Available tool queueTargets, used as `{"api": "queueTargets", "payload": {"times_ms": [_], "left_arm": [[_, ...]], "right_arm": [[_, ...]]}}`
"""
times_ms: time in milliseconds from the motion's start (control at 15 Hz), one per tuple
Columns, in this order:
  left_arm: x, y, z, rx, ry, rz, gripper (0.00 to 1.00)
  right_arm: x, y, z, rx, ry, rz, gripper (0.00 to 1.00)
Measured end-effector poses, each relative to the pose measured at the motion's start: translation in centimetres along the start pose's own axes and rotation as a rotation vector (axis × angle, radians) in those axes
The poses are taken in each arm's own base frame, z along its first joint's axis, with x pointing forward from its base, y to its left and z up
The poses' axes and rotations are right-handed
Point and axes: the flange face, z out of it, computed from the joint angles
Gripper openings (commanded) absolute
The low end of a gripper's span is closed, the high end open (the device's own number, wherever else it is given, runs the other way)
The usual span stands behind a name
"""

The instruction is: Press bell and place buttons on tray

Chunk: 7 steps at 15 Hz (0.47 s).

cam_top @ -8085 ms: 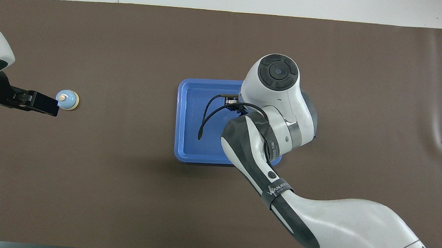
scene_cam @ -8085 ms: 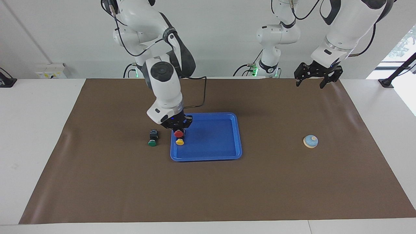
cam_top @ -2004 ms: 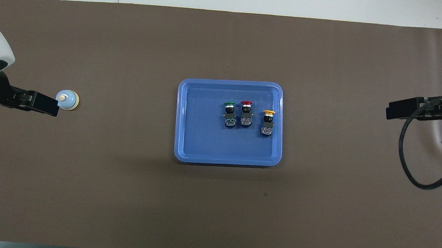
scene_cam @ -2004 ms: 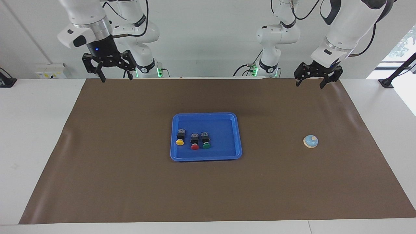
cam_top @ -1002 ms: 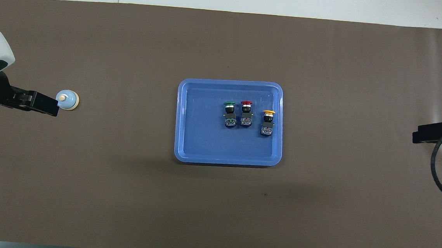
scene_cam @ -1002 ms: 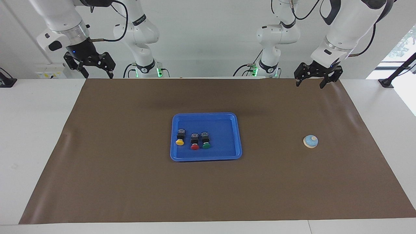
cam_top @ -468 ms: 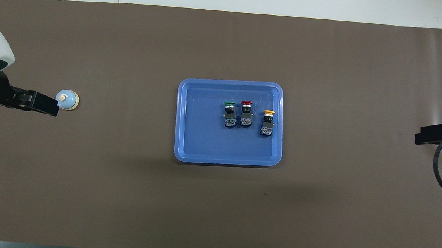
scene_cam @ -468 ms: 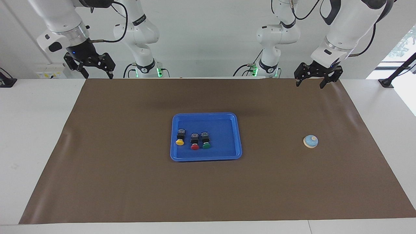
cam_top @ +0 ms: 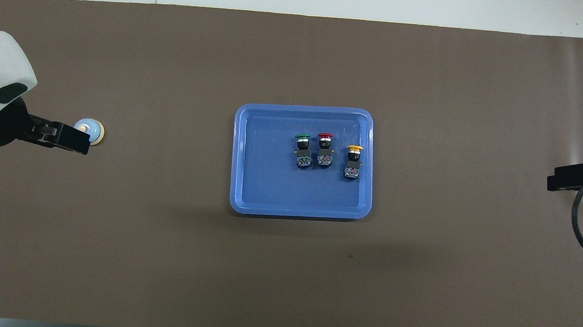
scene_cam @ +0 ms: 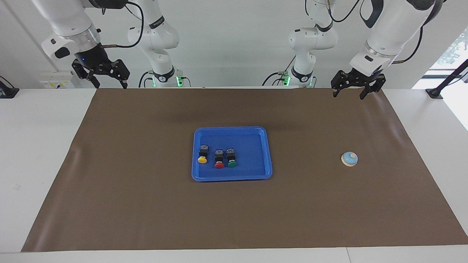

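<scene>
Since half a second ago, only the left gripper (scene_cam: 352, 89) is seen shifted slightly; fingers apart, it is raised over the mat's (scene_cam: 146, 204) left-arm end. The right gripper (scene_cam: 104, 76) is likewise spread and raised over the right-arm end. The buttons (scene_cam: 218, 158) are lined up in the tray (scene_cam: 256, 175); the bell (scene_cam: 349, 159) is set toward the left arm's end.

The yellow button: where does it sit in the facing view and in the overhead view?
Facing view: yellow button in the tray, at its right-arm end.
Overhead view: yellow button at the same end, mirrored.
Shared landmark: red button beside it, toward the left arm's end.

buttons (scene_cam: 218, 157) in tray (scene_cam: 252, 176) — bell (scene_cam: 349, 159) toward left arm's end
</scene>
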Motion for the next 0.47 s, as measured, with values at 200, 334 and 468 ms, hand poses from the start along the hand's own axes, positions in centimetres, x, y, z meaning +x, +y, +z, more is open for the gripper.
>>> {"api": "queueTargets", "payload": {"times_ms": [200,334,468], "left_arm": [[0.5,-0.2,0.2,0.005,0.045,-0.009,0.0],[0.6,-1.3,2.8,0.009,0.069,-0.029,0.0],[-0.1,-3.4,5.5,0.009,0.045,-0.07,0.0]], "right_arm": [[0.0,0.0,0.0,0.0,0.0,0.0,1.0],[0.0,0.0,0.0,0.0,0.0,0.0,1.0],[0.0,0.0,0.0,0.0,0.0,0.0,1.0]]}}
